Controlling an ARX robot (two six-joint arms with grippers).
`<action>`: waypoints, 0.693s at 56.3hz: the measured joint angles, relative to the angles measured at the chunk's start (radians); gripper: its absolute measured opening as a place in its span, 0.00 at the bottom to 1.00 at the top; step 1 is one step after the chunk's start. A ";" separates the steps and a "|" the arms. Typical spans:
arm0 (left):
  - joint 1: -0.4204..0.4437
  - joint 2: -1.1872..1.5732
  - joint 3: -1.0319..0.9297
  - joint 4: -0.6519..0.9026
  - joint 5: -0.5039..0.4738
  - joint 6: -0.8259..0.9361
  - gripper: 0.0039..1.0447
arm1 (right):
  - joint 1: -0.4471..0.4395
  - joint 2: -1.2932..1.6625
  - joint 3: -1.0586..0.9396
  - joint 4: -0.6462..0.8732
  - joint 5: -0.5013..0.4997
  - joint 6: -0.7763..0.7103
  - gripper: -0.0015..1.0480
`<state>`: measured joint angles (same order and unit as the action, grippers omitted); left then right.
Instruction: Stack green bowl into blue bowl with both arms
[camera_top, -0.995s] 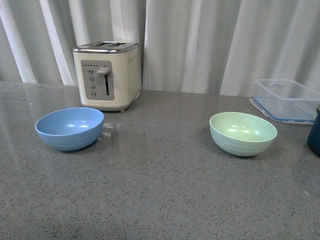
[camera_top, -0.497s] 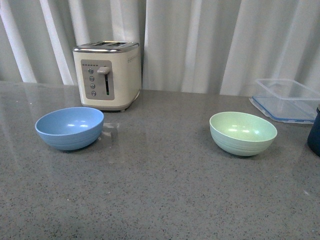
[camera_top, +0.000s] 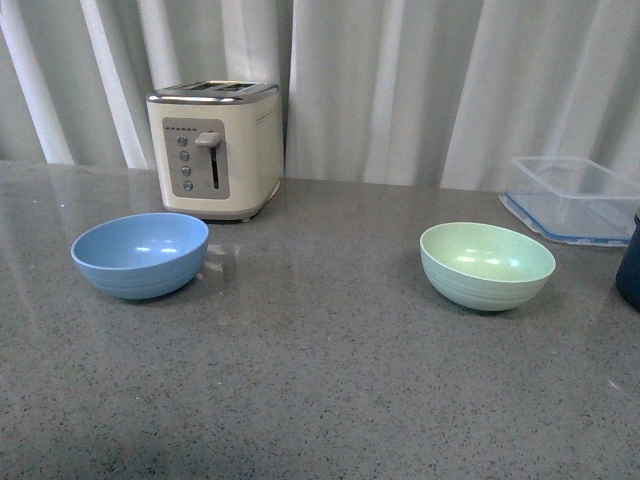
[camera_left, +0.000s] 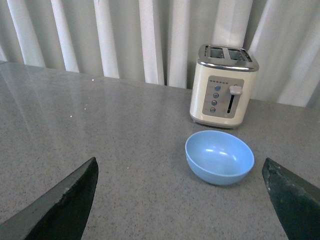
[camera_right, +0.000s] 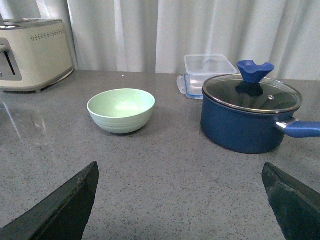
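The green bowl (camera_top: 487, 264) stands upright and empty on the right of the grey counter; it also shows in the right wrist view (camera_right: 121, 110). The blue bowl (camera_top: 140, 254) stands upright and empty on the left, in front of the toaster; it also shows in the left wrist view (camera_left: 219, 157). Neither arm shows in the front view. My left gripper (camera_left: 180, 200) is open, well short of the blue bowl. My right gripper (camera_right: 180, 200) is open, well short of the green bowl. Both are empty.
A cream toaster (camera_top: 214, 150) stands behind the blue bowl. A clear plastic box (camera_top: 572, 198) sits at the back right. A dark blue pot with a glass lid (camera_right: 250, 117) stands right of the green bowl. White curtains hang behind the counter (camera_top: 320, 380).
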<state>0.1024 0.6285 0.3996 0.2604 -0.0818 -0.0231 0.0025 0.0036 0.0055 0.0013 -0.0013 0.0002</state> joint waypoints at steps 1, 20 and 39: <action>0.002 0.027 0.023 0.001 0.005 -0.007 0.94 | 0.000 0.000 0.000 0.000 0.000 0.000 0.90; 0.040 0.488 0.393 -0.102 0.058 -0.166 0.94 | 0.000 0.000 0.000 0.000 0.000 0.000 0.90; 0.037 0.916 0.787 -0.357 0.111 -0.302 0.94 | 0.000 0.000 0.000 0.000 0.000 0.000 0.90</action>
<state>0.1394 1.5440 1.1862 -0.0971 0.0288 -0.3248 0.0025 0.0036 0.0055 0.0013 -0.0013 0.0002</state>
